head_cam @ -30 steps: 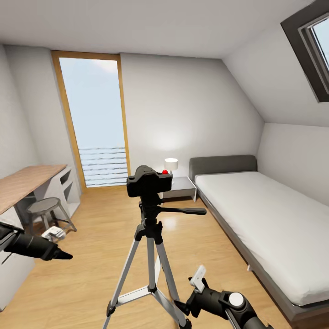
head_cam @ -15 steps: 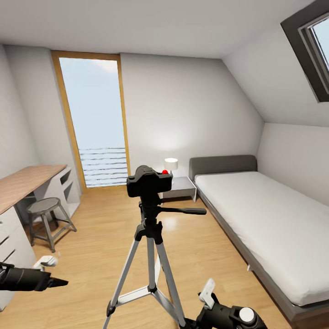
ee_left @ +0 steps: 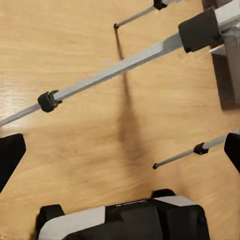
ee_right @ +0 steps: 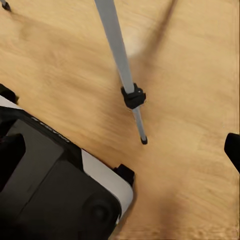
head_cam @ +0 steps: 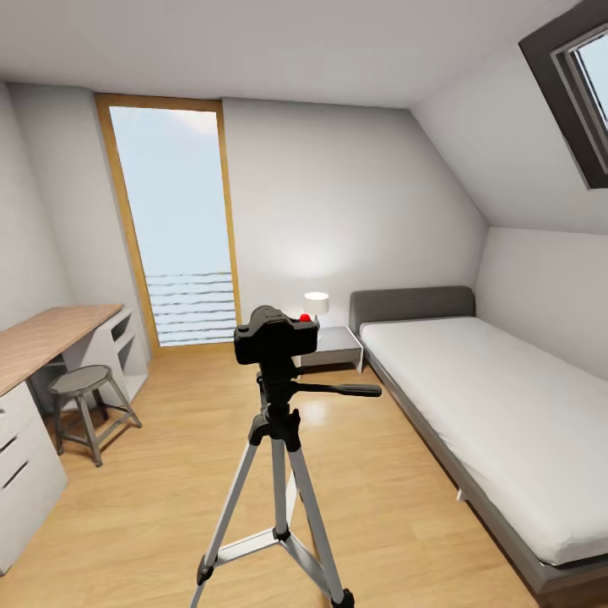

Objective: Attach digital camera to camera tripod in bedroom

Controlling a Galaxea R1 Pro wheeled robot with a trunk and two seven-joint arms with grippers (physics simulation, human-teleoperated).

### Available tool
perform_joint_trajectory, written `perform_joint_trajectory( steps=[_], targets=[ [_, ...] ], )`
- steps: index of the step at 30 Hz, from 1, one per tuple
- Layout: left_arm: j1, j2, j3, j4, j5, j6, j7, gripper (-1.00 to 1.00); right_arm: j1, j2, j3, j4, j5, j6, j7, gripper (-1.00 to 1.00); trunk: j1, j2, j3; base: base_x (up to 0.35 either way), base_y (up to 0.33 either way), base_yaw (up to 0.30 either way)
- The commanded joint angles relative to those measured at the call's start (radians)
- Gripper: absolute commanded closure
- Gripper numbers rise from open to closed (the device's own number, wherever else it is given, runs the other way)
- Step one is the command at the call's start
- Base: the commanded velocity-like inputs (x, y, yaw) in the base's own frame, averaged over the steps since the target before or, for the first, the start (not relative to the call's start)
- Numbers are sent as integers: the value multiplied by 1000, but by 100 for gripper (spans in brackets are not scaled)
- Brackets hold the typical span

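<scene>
Since the bedroom (head_cam: 169, 473) floor is bare around the camera tripod (head_cam: 277, 473), centre frame with feet at 6 o'clock, the digital camera (head_cam: 275, 335) sitting on its head looks attached. Risk from here: the robot's base (ee_left: 125, 222) is near the legs, so driving or swinging an arm could knock the stand over (camera drops). Left gripper (ee_left: 120, 150) and right gripper (ee_right: 120, 150) both look spread and empty.

A home bedroom: a grey-framed bed (head_cam: 473, 405), nightstand lamp (head_cam: 316, 302), wood-topped desk (head_cam: 46, 333), skylight (head_cam: 583, 84) and sloped ceiling.
</scene>
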Motion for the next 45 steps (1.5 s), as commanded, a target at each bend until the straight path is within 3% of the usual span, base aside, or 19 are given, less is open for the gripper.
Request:
perform_joint_trajectory(
  steps=[1,4,9,10,11,12,16,19,20,24,29,45],
  targets=[
    [23,-18,-1,12,27,-11,18,-100,-1,0,1,37,7,-2,-26,-100,0,-2,-2,0,0,0],
    [66,-56,-2,29,48,-31,75,-100,0,2,0,113,5,-16,-82,-100,0,-2,-2,0,0,0],
    [166,-157,-7,49,71,-54,305,-100,0,6,3,288,4,-66,-194,-100,0,-2,-2,0,0,0],
    [166,-157,-7,49,71,-54,305,-100,0,6,3,288,4,-66,-194,-100,0,-2,-2,0,0,0],
    [197,-204,-9,53,75,-58,419,-100,0,7,6,339,6,-84,-220,-100,0,-2,-2,0,0,0],
    [197,-204,-9,53,75,-58,419,-100,0,7,6,339,6,-84,-220,-100,0,-2,-2,0,0,0],
    [239,-294,-11,55,80,-63,650,-100,2,11,9,428,8,-101,-248,-100,0,-2,-2,0,0,0],
    [253,-358,-11,54,82,-65,783,-100,2,16,10,475,8,-109,-257,-100,0,-2,-2,0,0,0],
    [253,-358,-11,54,82,-65,783,-100,2,16,10,475,8,-109,-257,-100,0,-2,-2,0,0,0],
    [262,-419,-11,53,84,-67,880,-100,3,21,12,505,6,-114,-263,-100,0,-2,-2,0,0,0],
    [267,-445,-11,53,85,-68,927,-100,2,23,14,518,5,-117,-266,-100,0,-2,-2,0,0,0],
    [269,-453,-11,53,85,-70,958,-100,2,24,13,525,3,-118,-267,-100,0,-2,-2,0,0,0]
  ],
)
